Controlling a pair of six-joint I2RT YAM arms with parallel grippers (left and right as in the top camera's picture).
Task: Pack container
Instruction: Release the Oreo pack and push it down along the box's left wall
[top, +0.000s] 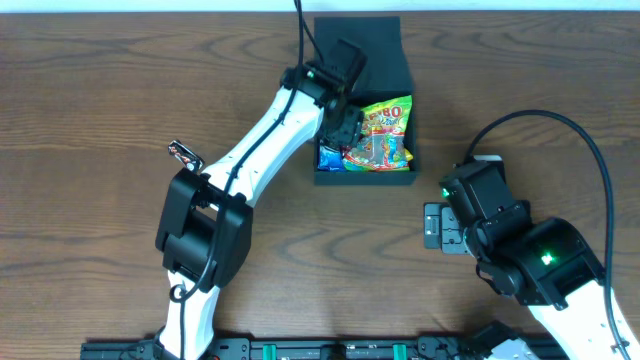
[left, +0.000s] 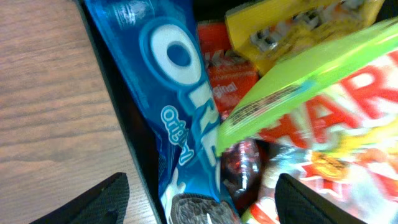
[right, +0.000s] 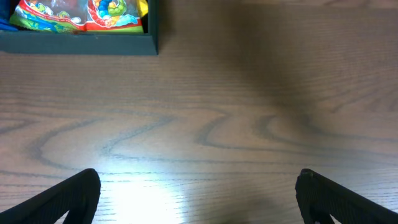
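The dark teal container (top: 365, 181) stands open at the top centre of the table, its flap lid (top: 360, 40) folded back. It holds a blue Oreo packet (top: 328, 157) and a green-edged Haribo bag (top: 385, 135). My left gripper (top: 340, 125) hangs open over the box's left side. In the left wrist view its fingers (left: 199, 205) straddle the box wall (left: 134, 143) and the Oreo packet (left: 177, 93), gripping nothing. The Haribo bag (left: 336, 124) lies to the right. My right gripper (top: 430, 225) is open and empty over bare table (right: 199, 199), with the box corner (right: 74, 43) at the view's top left.
A small dark snack packet (top: 185, 152) lies on the wooden table left of the left arm. A yellow packet (left: 298, 31) and a red-orange packet (left: 221, 81) lie inside the box under the Haribo bag.
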